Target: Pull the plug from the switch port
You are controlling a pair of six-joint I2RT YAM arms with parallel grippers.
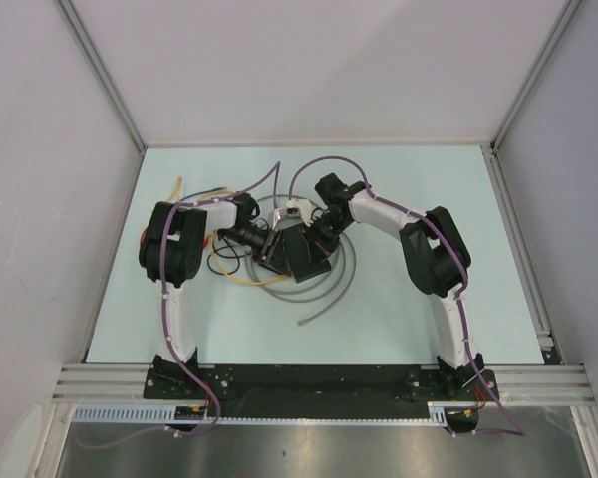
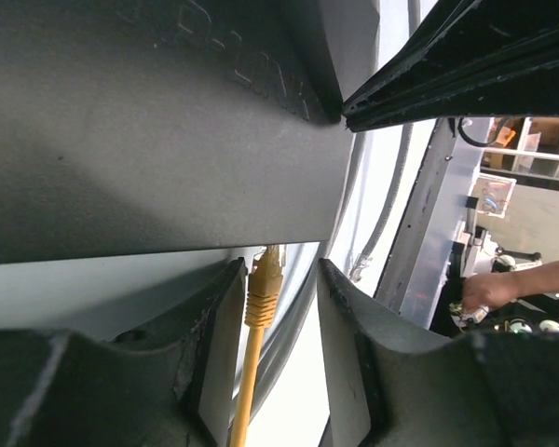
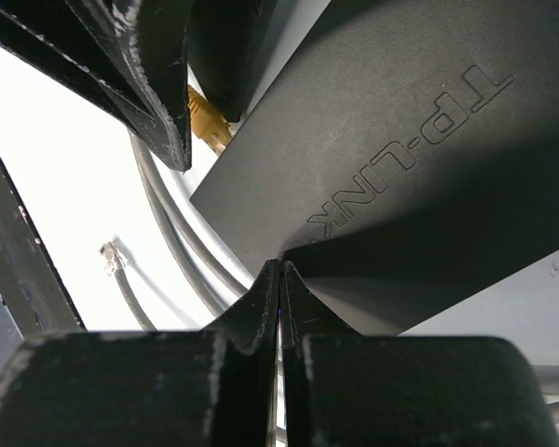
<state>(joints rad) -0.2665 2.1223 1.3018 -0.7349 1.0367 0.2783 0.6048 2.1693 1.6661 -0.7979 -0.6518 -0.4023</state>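
Left pincer (image 2: 279, 270), half open, straddles the yellow plug (image 2: 264, 289), not yet pulled from the switch (image 2: 149, 140); right pincer (image 3: 279, 272), closed, rests against the switch's edge. Grip and pull remain.

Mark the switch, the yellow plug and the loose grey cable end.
Switch (image 3: 391, 177): right wrist view, on its lettered black face.
Yellow plug (image 2: 263, 284): left wrist view, on the middle of its boot.
Grey cable end (image 3: 110, 256): right wrist view, on the clear connector.

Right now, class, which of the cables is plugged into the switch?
The yellow cable: its plug enters the switch between the fingers of the left gripper, while the grey cable's plug lies loose on the table.
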